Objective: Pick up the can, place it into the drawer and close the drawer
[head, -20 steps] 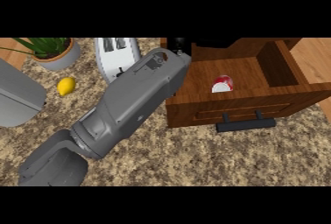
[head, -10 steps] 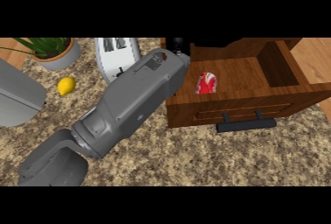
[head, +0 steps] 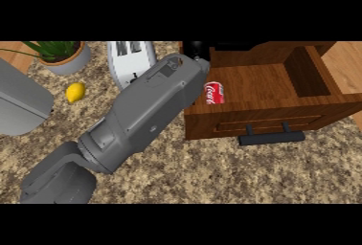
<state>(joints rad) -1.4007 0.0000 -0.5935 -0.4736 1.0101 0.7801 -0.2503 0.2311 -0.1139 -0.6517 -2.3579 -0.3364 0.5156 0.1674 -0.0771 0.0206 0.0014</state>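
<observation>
A red cola can [head: 214, 92] lies on its side on the floor of the open wooden drawer [head: 283, 81], near the drawer's left wall. My left forearm [head: 152, 110] runs diagonally from the lower left up to the drawer's back left corner. Only a small black part of my left hand [head: 195, 49] shows past the wrist, just behind and left of the can. The can's left end is in view just right of the forearm, but contact between hand and can cannot be made out. The drawer's black handle [head: 272, 138] sticks out of its front face.
A white toaster [head: 130, 60] stands behind the forearm. A yellow lemon [head: 75, 92] and a potted plant [head: 65, 57] sit at the back left. A grey rounded shape [head: 21, 100] is at the left edge. The speckled counter [head: 233, 177] spreads in front of the drawer.
The can has shifted left inside the drawer and gone from tilted to lying flat on the drawer floor beside my forearm. The arm has hardly moved.
</observation>
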